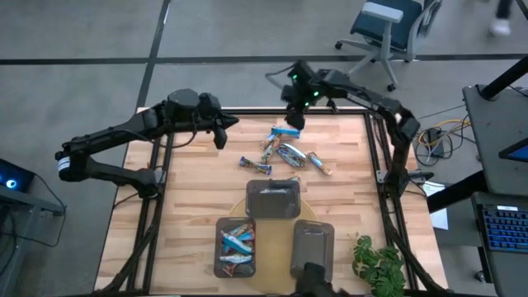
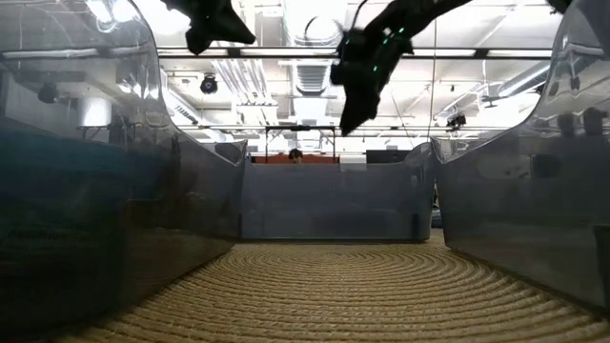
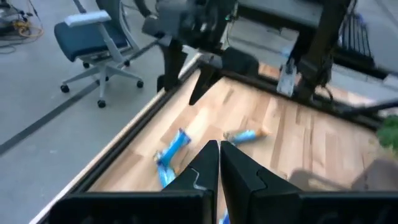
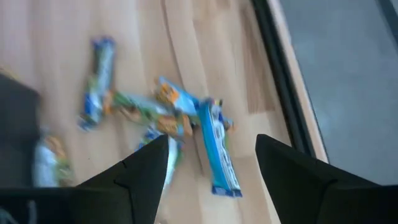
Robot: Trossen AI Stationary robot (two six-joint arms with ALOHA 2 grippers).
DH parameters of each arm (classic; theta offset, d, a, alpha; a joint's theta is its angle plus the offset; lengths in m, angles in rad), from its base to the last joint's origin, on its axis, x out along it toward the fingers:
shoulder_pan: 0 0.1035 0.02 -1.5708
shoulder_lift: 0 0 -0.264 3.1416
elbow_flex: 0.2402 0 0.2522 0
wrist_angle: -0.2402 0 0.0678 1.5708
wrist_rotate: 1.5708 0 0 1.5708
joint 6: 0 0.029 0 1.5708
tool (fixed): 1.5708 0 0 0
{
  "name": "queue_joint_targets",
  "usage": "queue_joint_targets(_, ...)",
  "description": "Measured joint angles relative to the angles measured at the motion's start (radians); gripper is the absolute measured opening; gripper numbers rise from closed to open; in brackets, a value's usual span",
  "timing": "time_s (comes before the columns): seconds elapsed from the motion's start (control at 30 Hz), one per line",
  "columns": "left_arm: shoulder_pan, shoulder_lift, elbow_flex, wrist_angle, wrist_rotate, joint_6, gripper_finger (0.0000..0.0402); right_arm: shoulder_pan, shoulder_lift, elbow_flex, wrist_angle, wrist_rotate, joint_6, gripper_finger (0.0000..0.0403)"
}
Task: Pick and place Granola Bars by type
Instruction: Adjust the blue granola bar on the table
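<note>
A: What could go wrong here?

B: The shiny blue wrapped granola bars (image 1: 285,148) are heaped touching at the far middle of the wooden counter (image 1: 190,190); two could be pinched at once and sorted wrongly.

A: And the fingers?

B: The right gripper (image 4: 211,165) is partly open above a long blue bar (image 4: 216,149), nothing held. The left gripper (image 3: 219,163), far left, is clenched empty.

I see a loose cluster of granola bars (image 1: 285,150) lying flat on the counter (image 1: 198,190) near its far edge, mostly blue wrappers, overlapping at odd angles. More bars (image 1: 235,243) sit in a grey tray (image 1: 219,247).
</note>
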Motion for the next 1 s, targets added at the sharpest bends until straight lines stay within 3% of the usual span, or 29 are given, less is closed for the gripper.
queue_joint_targets(0.2,0.035,0.055,0.0,0.088,0.089,-0.037,0.0022,-0.025,-0.128,-0.018,0.03,-0.059,0.058,0.0226)
queue_joint_targets(0.5,0.079,0.119,0.028,0.076,0.174,-0.042,0.011,-0.027,-0.38,-0.142,0.082,-0.063,0.113,0.0226)
queue_joint_targets(0.73,0.135,0.212,0.16,-0.085,0.197,0.024,0.0167,-0.018,-0.593,-0.35,0.209,-0.063,0.224,0.0226)
queue_joint_targets(1.0,0.185,0.404,0.356,-0.218,0.251,0.189,0.0195,-0.007,-0.756,-0.535,0.296,-0.063,0.309,0.0226)
